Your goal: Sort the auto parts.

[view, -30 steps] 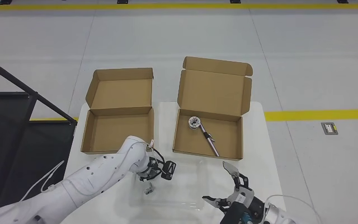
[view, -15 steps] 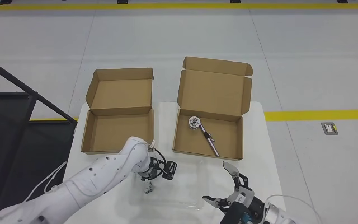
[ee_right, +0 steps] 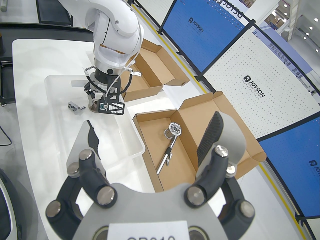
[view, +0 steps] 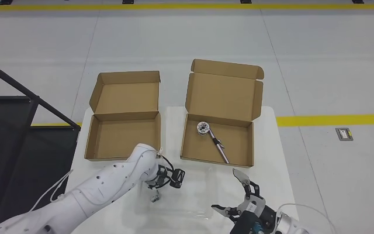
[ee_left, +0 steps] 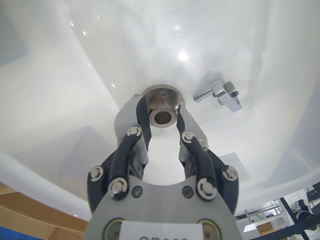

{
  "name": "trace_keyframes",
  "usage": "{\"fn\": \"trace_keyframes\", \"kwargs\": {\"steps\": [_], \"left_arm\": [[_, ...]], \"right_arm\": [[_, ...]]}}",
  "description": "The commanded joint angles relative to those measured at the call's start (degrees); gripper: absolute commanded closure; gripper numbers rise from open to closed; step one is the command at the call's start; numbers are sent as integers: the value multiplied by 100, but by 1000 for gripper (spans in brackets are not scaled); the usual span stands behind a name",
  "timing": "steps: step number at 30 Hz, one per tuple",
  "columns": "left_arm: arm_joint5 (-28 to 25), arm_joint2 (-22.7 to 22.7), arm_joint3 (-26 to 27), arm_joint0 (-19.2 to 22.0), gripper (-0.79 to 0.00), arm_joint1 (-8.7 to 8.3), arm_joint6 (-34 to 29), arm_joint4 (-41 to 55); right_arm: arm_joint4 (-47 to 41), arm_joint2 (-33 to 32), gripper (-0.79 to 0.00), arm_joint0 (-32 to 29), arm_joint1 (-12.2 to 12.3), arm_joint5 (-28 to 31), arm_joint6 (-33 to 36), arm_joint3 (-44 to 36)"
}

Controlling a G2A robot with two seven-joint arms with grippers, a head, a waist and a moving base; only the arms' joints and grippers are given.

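Metal flanged bushing (ee_left: 162, 96) inside the clear tray (ee_left: 150, 38) has the left tool (ee_left: 161, 118) closing on it; the right tool (ee_right: 153, 122) hangs spread near that tray.

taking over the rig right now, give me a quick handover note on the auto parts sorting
Left end effector: over the clear tray, closing on the flanged bushing.
Right end effector: open, holding nothing, near the table's front edge by the right box.
Tray: a chrome bracket lies beside the bushing, apart from it.
Done: a round part and a rod lie in the right box.
Left: box the bushing, then the bracket.
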State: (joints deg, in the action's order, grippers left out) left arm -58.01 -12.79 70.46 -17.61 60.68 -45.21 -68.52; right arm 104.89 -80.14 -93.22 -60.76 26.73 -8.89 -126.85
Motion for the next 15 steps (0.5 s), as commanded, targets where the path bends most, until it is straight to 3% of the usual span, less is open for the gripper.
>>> {"fn": "trace_keyframes", "kwargs": {"steps": [1, 12, 14, 15], "left_arm": [[0, 4, -14, -6, -271, 12, -20, 12], [0, 29, -117, 0, -234, 87, -39, 75], [0, 37, -140, 14, -86, 92, 7, 87], [0, 48, -152, 24, -62, 95, -21, 55]], "right_arm": [[0, 0, -785, 0, 0, 0, 0, 0], [0, 0, -785, 0, 0, 0, 0, 0], [0, 0, -785, 0, 0, 0, 0, 0], [0, 0, -785, 0, 0, 0, 0, 0]]}}
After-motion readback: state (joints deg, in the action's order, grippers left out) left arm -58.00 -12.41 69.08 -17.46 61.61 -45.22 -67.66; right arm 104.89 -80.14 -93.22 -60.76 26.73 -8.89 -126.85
